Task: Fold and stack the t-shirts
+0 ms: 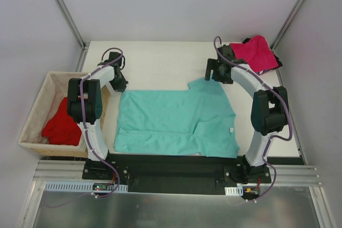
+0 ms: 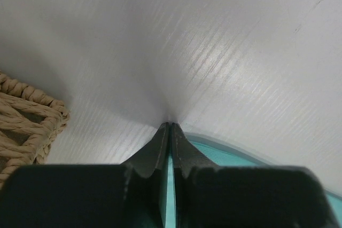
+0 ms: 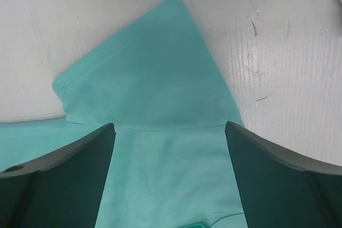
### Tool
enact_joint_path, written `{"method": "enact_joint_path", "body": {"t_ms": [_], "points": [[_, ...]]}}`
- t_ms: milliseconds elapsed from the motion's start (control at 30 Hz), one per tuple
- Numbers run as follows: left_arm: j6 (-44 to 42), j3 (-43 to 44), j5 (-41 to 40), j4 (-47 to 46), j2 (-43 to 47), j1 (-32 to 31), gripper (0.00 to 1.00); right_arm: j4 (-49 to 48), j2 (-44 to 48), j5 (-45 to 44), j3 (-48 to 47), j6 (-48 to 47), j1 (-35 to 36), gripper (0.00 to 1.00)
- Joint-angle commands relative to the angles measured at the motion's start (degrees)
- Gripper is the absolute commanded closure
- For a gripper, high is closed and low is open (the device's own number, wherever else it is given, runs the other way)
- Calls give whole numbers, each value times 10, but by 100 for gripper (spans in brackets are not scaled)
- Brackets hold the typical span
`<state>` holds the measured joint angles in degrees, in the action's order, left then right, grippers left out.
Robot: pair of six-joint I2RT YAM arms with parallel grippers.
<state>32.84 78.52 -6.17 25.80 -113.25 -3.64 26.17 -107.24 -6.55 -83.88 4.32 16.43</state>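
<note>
A teal-green t-shirt (image 1: 171, 121) lies spread flat in the middle of the white table (image 1: 160, 60). My left gripper (image 1: 119, 84) is down at its far left corner; the wrist view shows the jaws (image 2: 171, 126) pressed together with a strip of teal cloth (image 2: 235, 156) between them. My right gripper (image 1: 214, 76) hovers open over the far right sleeve (image 3: 149, 78), fingers (image 3: 64, 174) wide apart and holding nothing. A magenta-pink t-shirt (image 1: 256, 52) lies crumpled at the far right corner on top of a black one (image 1: 278, 61). A bright red t-shirt (image 1: 61, 126) sits in the basket.
The tan wicker basket (image 1: 37, 100) stands on the table's left end, close beside the left arm; its weave (image 2: 21, 116) shows in the left wrist view. Grey walls enclose the table at the back and sides.
</note>
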Motion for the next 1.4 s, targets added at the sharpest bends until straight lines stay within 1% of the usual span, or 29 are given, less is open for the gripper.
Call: {"method": "enact_joint_path", "body": {"t_ms": [0,167,400,600,800,1000,1133,1367], "points": [[9,-22,20,26,11,-4,100,-8,-2,8,1,5,-1,12],[6,-19,20,26,11,-8,100,-11,-23,3,-13,8,-1,12],[4,-17,20,26,15,-8,100,-17,-74,-22,-64,23,-2,14],[3,-17,22,26,17,-9,100,-41,-105,-38,-100,19,-7,15],[3,-17,20,27,15,-12,100,-82,-109,-39,-104,18,-15,15],[3,-16,18,27,18,-13,100,-107,-128,-22,-120,31,-31,15],[5,-17,14,27,20,-13,100,-73,-164,2,-166,56,-44,16],[6,-15,12,26,22,-13,100,-64,-196,28,-195,82,-53,16]]}}
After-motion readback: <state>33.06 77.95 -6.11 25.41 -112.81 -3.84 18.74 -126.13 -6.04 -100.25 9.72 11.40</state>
